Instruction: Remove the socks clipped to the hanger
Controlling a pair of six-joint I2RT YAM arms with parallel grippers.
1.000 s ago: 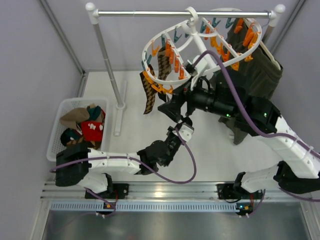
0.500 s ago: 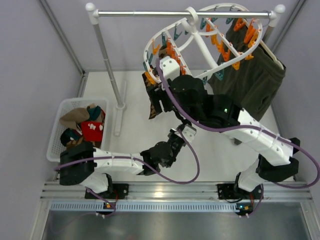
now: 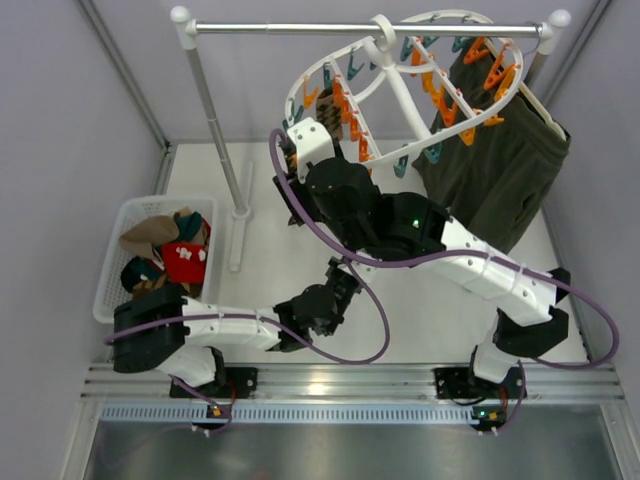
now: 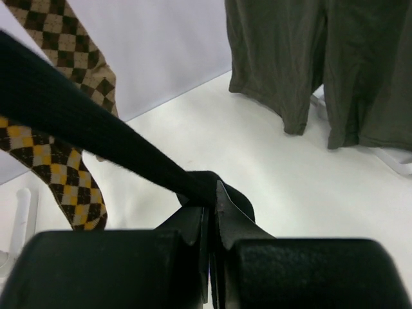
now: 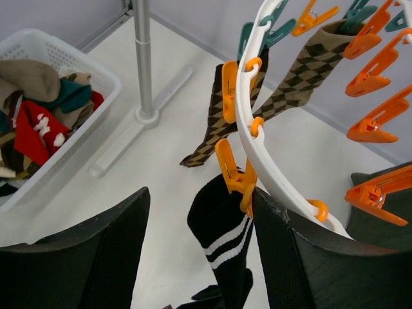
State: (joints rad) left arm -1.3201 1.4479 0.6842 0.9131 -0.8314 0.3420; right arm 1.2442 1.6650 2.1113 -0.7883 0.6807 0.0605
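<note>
From above, the round white hanger [image 3: 405, 95] hangs tilted from the rail [image 3: 300, 28], with orange and teal clips along its rim and the green shorts [image 3: 500, 170] just beside it on the right. The right arm [image 3: 430, 235] reaches up to the hanger's left edge. The left arm [image 3: 230, 325] stretches low across the table toward the middle. I can't make out either tool's jaws from up here. A white basket [image 3: 108, 275] at the left holds a heap of loose socks [image 3: 165, 250]. Through the left wrist camera, the left gripper [image 4: 211, 193] is pressed together on the end of a black sock [image 4: 77, 119], which runs taut up and to the left. The argyle socks [image 4: 64, 174] dangle behind it, and the shorts hang farther back. Through the right wrist camera, the right gripper [image 5: 201, 206] stands spread, one finger on each side of the black sock, which has white stripes. An orange clip [image 5: 233, 174] on the hanger's white rim holds the sock's top. I cannot tell whether the right-hand finger touches the sock. Two argyle socks are clipped farther along the rim, and the basket sits at the upper left.
</note>
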